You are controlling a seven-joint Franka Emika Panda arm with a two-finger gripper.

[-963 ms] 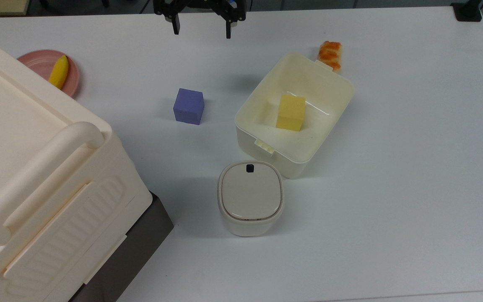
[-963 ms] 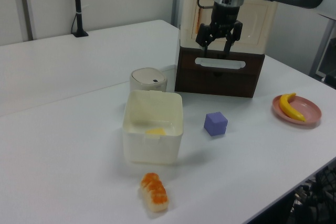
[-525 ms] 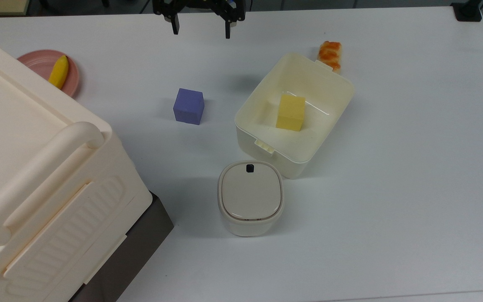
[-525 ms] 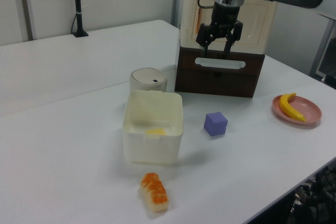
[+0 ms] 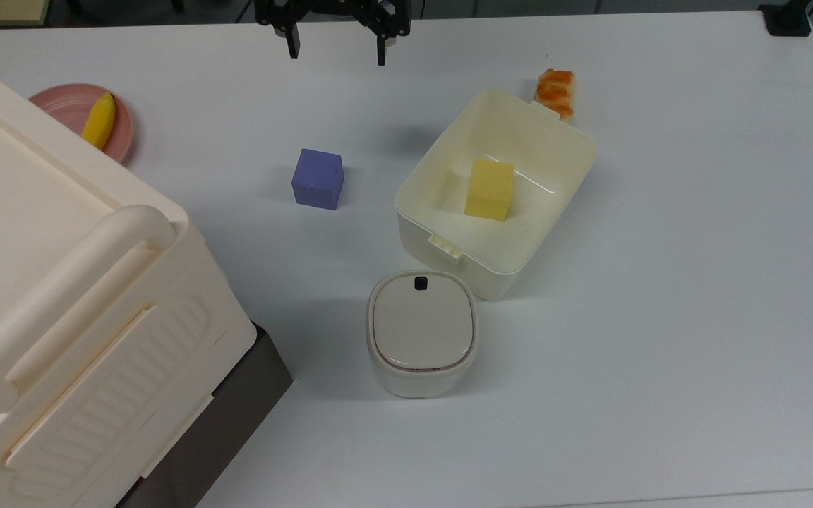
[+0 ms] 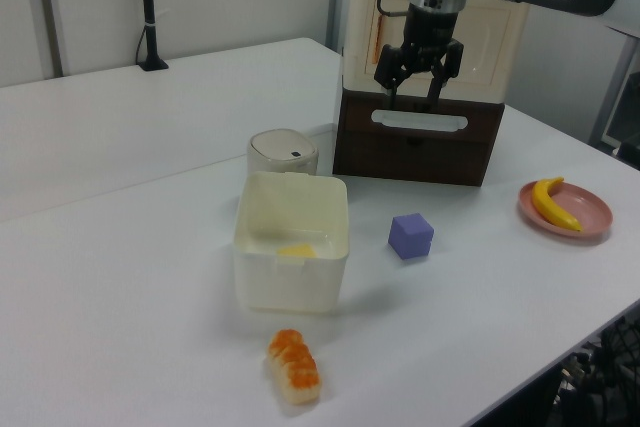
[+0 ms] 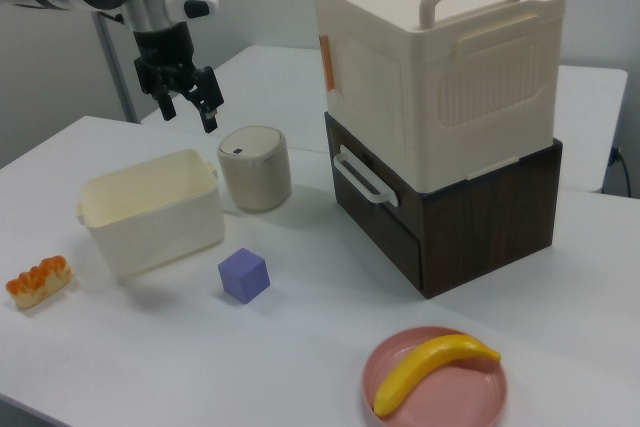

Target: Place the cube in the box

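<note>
While I hold the pincer [image 5: 336, 53] high above the table [image 5: 696, 296], its two fingers stand wide apart with nothing between them. The cube [image 5: 317, 178] rests on the table below the pincer, a clear gap away from it in the top view, and well apart from it in height. The box [image 5: 449, 240] lies below and to the top view's right of the pincer, with a yellow block [image 5: 489, 188] inside.
</note>
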